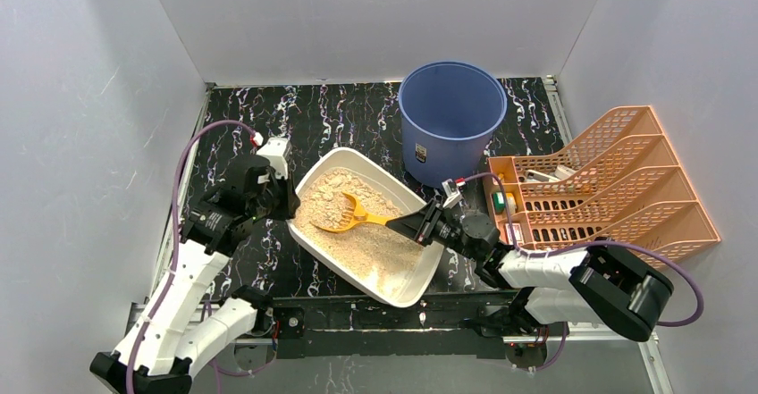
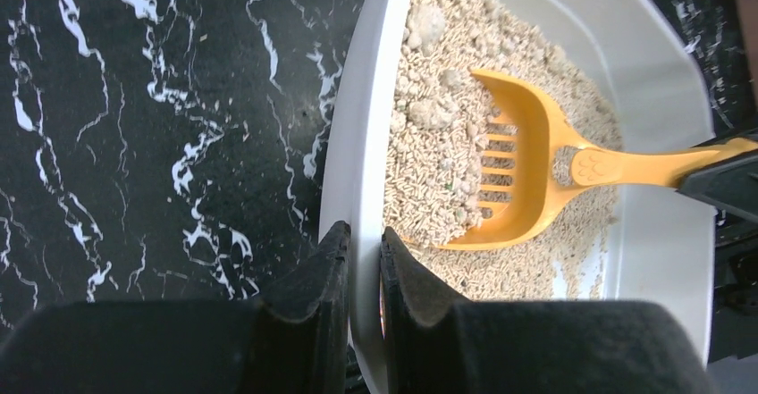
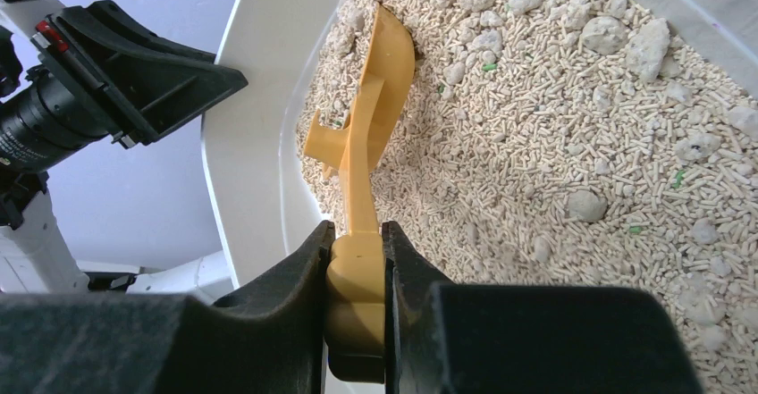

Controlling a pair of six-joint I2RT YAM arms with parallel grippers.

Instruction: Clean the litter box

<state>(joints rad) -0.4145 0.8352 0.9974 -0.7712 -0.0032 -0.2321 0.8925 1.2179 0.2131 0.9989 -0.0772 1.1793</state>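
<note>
Litter box: You have the white litter box (image 1: 386, 176) in the middle of the table (image 1: 349, 113), turned at an angle. It sits between your two grippers, nearer and to the left of the bucket.
Litter: Tan pellets (image 1: 362, 247) cover the floor of the box. The right wrist view shows you pale clumps (image 3: 648, 46) scattered among them.
Left gripper: Your left gripper (image 2: 365, 238) is at the left end of the box. Its fingers are pinched nearly together, one on either side of the white rim (image 2: 353, 144), so you are holding the box by its edge.
Right gripper: Your right gripper (image 3: 356, 233) reaches in from the right. Its jaws are clamped tight on the end of the scoop's handle.
Scoop: The yellow slotted scoop (image 1: 344, 215) has its head down in the litter toward the left half of the box. Its handle runs right to your right gripper. In the left wrist view you can see pellets lying in the scoop head (image 2: 518, 171).
Bucket: The round blue bucket (image 1: 451, 113) stands upright at the far side of the table, right of centre. It is close to the far right corner of the box; you cannot tell whether the two touch.
Rack: The orange-pink lattice rack (image 1: 617, 188) stands at the right edge of the table with small items in its left compartments.
</note>
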